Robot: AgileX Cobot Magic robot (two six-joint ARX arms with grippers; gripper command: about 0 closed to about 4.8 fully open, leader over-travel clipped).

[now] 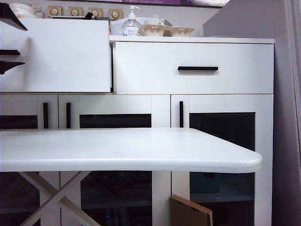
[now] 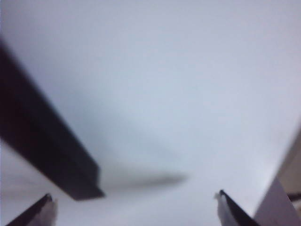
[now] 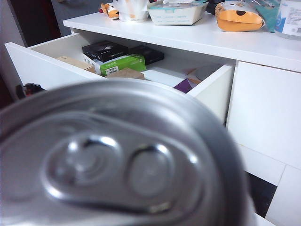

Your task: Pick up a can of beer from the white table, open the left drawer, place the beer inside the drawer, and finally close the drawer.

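The can of beer (image 3: 117, 165) fills the right wrist view with its silver top and pull tab. It hides the right gripper's fingers, which are shut on it. Beyond the can the left drawer (image 3: 42, 70) stands pulled out, with boxes inside. In the exterior view the drawer (image 1: 61, 56) juts out over the white table (image 1: 117, 146); neither can nor right gripper shows there. My left gripper (image 2: 134, 202) is open in front of the drawer front (image 2: 178, 94), its tips short of the black handle (image 2: 47, 150). At the exterior view's left edge the left gripper (image 1: 19, 44) shows one dark finger above the handle (image 1: 9, 52), one below.
The right drawer (image 1: 193, 68) is closed. A clear pump bottle (image 1: 131, 23) and bowls (image 1: 167, 30) stand on the cabinet top. Glass doors with vertical black handles are below. A green box (image 3: 122, 63) and a black box (image 3: 104, 49) lie in the open drawer.
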